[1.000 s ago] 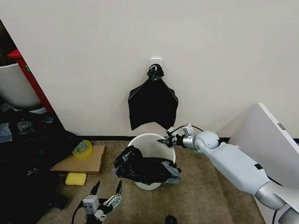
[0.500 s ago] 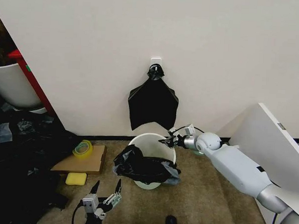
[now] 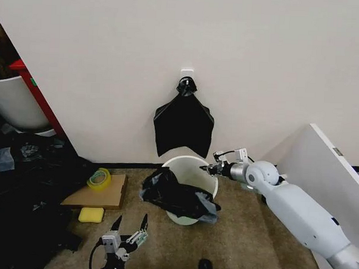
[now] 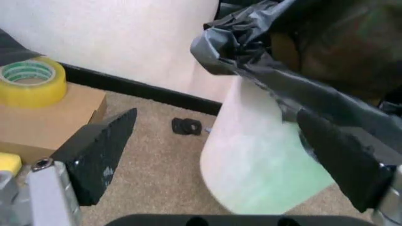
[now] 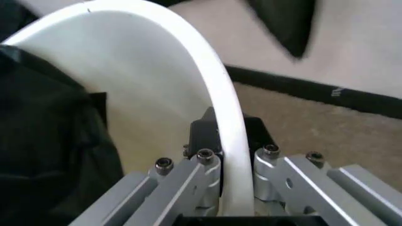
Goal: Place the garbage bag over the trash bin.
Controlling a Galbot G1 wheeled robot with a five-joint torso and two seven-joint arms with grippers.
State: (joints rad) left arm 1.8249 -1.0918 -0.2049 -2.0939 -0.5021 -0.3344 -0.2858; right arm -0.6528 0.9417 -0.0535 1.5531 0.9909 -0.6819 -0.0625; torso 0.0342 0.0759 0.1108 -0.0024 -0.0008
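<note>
Head view has the bin (image 3: 188, 191) standing on the carpet by the wall, with the bag (image 3: 177, 197) slumped over its near and left rim, part inside, part hanging down the outside. The far and right stretch of rim is bare white.

The right pincer (image 3: 209, 169) sits at that bare right rim. Right wrist view shows the rim (image 5: 213, 94) running between its two fingers, one inside the bin and one outside, so it is clamped on the bin itself and not on any plastic. The left pincer (image 3: 129, 233) hangs low on the near side of the bin, its dark fingers (image 4: 100, 150) spread wide with nothing between them; left wrist view looks up at the bin wall and a crumpled fold of bag above it.

By the look of it, the step in hand is pulling the bin to the right by its rim while the bag is only half draped. The next move seems to call for the left pincer to take the loose bag edge and stretch it across to the uncovered rim, without dragging it off the covered side.
</note>
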